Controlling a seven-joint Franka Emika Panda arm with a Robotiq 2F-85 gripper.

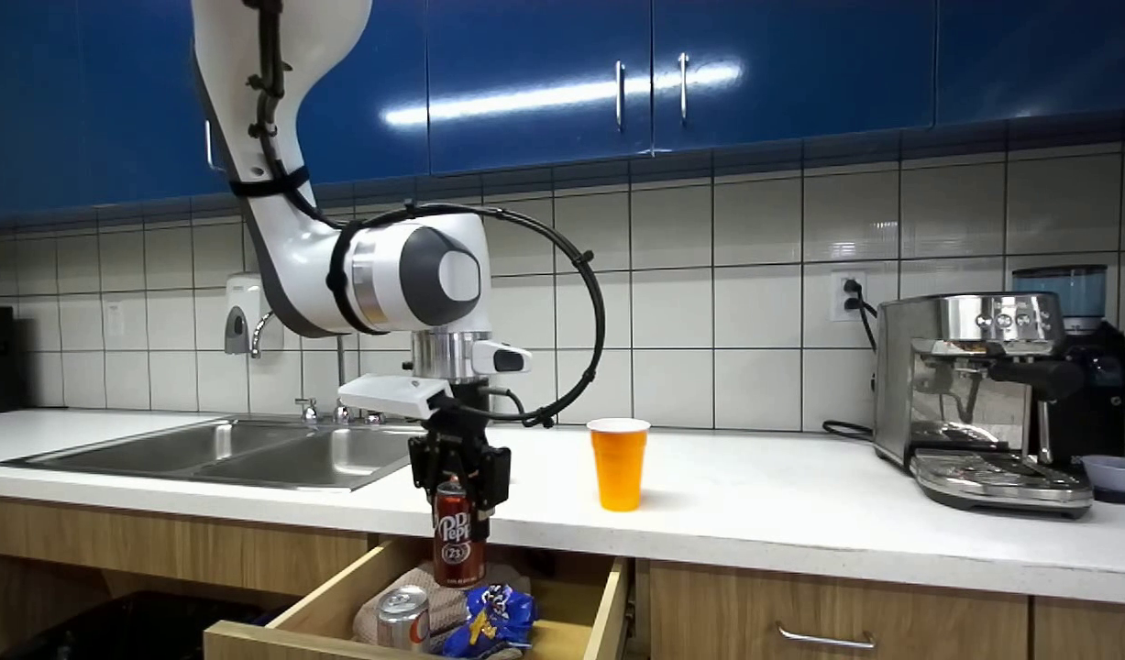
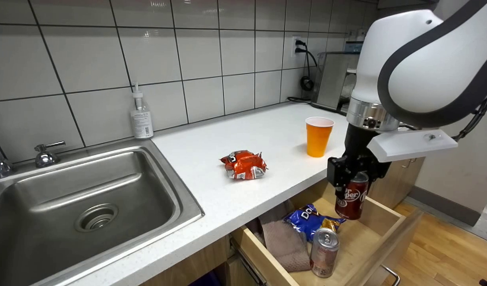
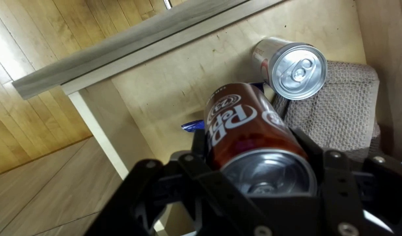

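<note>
My gripper [image 1: 466,513] is shut on a dark red Dr Pepper can [image 1: 457,555] and holds it upright. In the wrist view the can [image 3: 246,127] fills the space between the two black fingers. In an exterior view the can [image 2: 351,202] hangs above the open wooden drawer [image 2: 386,208], apart from the things inside. In the drawer stand a silver can [image 2: 325,254], a blue chip bag [image 2: 307,220] and a folded brown cloth [image 2: 285,242]. In the wrist view the silver can [image 3: 297,70] stands beside the cloth [image 3: 341,108]; the blue bag [image 3: 192,126] is mostly hidden.
An orange cup [image 1: 619,467] stands on the white counter [image 1: 755,486]. A red chip bag [image 2: 245,165] lies on the counter near the sink [image 2: 160,159]. A soap bottle [image 2: 141,119] stands behind the sink. An espresso machine [image 1: 975,394] stands further along.
</note>
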